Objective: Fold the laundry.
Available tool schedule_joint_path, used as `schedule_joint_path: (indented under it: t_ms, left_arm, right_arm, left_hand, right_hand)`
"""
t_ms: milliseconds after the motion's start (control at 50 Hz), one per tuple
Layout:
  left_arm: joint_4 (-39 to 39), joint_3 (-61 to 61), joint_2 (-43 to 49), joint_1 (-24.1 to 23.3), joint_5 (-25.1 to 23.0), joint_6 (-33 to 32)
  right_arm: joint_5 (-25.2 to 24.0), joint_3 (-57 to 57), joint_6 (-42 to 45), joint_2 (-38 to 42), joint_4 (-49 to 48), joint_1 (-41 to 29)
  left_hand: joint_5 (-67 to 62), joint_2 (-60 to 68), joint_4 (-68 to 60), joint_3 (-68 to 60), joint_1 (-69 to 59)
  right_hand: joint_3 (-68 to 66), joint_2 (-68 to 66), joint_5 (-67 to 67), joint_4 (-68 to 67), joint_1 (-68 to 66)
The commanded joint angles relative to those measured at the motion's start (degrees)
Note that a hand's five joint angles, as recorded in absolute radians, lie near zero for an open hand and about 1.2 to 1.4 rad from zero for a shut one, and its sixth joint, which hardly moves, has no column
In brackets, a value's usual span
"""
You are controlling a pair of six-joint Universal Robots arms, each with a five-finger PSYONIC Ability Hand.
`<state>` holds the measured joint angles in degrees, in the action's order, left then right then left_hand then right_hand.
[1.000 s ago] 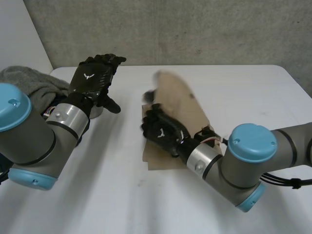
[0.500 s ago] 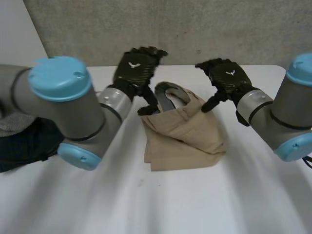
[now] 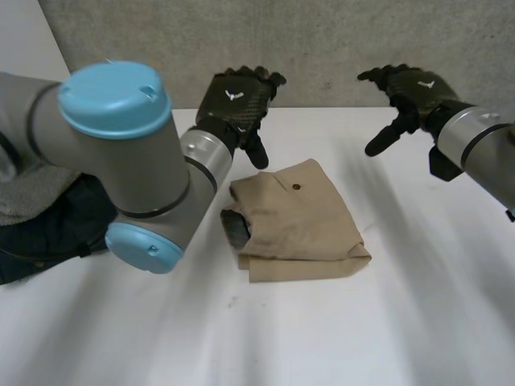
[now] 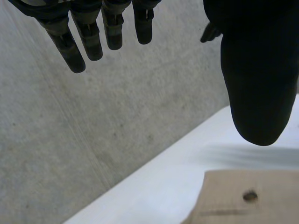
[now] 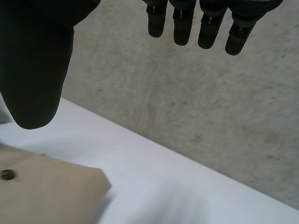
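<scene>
Right at the middle of the white bench (image 3: 322, 330) lies the tan garment (image 3: 299, 223), folded into a compact, roughly square bundle with its layers stacked and a small dark button (image 3: 297, 187) showing on the top face near the far edge. On the side toward the left arm, the fold gapes a little and a dark grey inner layer (image 3: 235, 227) shows. Neither hand touches the garment. The left hand (image 3: 233, 98) hangs above the bench just beyond the bundle's far left corner, its fingers (image 4: 88, 39) straight and slightly apart, the thumb (image 4: 256, 74) held away from them, nothing between them; in the left wrist view the garment's buttoned corner lies below the thumb. The right hand (image 3: 409, 87) is raised well off to the far right of the bundle, likewise spread, with its fingers (image 5: 205, 25) extended, the thumb (image 5: 35, 65) wide of them, and nothing in its hold; in the right wrist view the bundle's corner lies beneath the thumb. Farther out, beside the left arm at the bench's left end, sits a heap of other laundry: a grey cloth (image 3: 32, 186) on top of a dark blue one (image 3: 50, 235). Behind the bench rises a grey concrete wall (image 3: 338, 40).
</scene>
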<state>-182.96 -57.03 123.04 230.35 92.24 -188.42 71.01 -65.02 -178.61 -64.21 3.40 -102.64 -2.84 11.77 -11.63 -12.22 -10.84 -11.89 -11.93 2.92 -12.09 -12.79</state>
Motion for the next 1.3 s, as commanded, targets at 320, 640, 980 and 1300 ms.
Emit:
schedule_joint_path:
  t_ms: [320,640,980,1300]
  left_arm:
    - [6.6,6.8,14.1,-5.0,2.2,2.4]
    - [10.3,1.7,18.0,1.4,3.1,-5.5]
    - [9.5,-4.0,0.8,2.8,0.0,-2.0]
    - [11.9,-17.8,-19.1,10.6,-36.8,7.0]
  right_arm:
    - [-0.5,4.3,8.0,14.9,4.2,-6.3]
    - [2.8,4.3,19.3,21.4,4.7,-7.5]
    - [13.0,-3.7,15.7,6.7,-1.6,-4.3]
    - [2.9,-26.2,-3.9,0.4,-6.9,-3.5]
  left_hand:
    - [2.8,-1.8,1.6,2.2,0.8]
    - [2.8,-1.8,1.6,2.2,0.8]
    - [2.8,-1.8,1.6,2.2,0.8]
    - [2.8,-1.8,1.6,2.2,0.8]
  right_hand:
    - [1.9,1.9,-2.9,2.1,2.8]
    - [1.9,1.9,-2.9,2.1,2.8]
    - [1.9,1.9,-2.9,2.1,2.8]
    - [1.9,1.9,-2.9,2.1,2.8]
